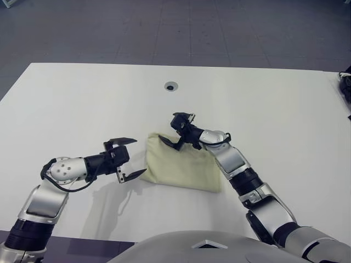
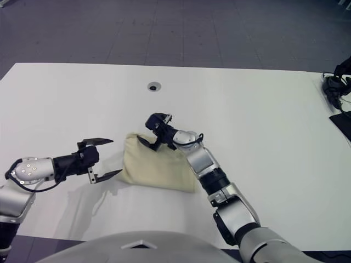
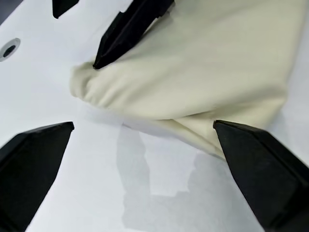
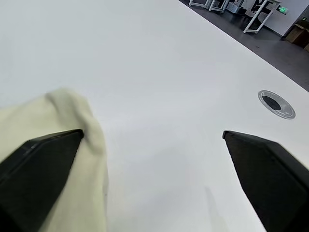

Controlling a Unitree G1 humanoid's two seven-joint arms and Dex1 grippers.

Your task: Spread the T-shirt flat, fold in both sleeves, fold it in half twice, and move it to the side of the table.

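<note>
White table bears the pale yellow T-shirt, folded compact near its front middle, with the left gripper spread just beside its left edge and the right gripper spread over its far edge, seemingly bracketing it for moving aside.

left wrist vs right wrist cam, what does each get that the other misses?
Left wrist: the broad folded face of the T-shirt and the open left gripper at its edge. Right wrist: floor and furniture beyond the table. Both: the table, its round grommet, one shirt corner, and the open right gripper there.
</note>
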